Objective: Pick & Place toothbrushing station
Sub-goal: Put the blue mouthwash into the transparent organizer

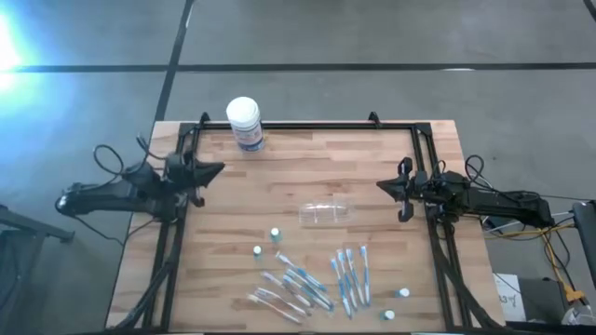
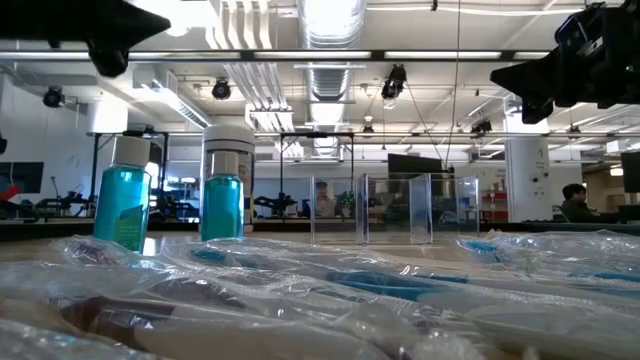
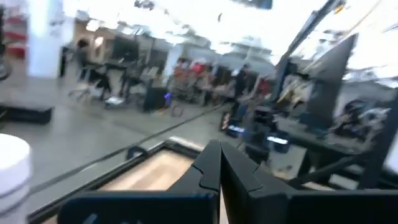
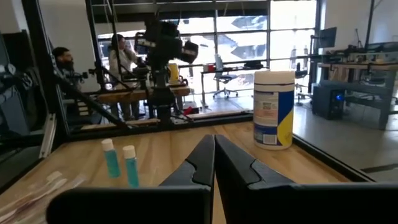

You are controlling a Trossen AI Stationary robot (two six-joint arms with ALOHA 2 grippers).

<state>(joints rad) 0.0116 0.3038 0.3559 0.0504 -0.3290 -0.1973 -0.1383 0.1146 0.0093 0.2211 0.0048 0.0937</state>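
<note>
Beside station [image 1: 328,213], wrapped toothbrushes [image 1: 317,277], bottles [image 1: 276,234].

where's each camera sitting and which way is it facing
High: above the table, looking straight down; both arms show, left gripper and right gripper shut.
Low: at tabletop height, looking across wrapped toothbrushes to the clear holder; the arms show at the top corners.
Left wrist: looks past its shut gripper into the room.
Right wrist: looks past its shut gripper across the table.
Shared: high and right wrist both show the white tub.
</note>
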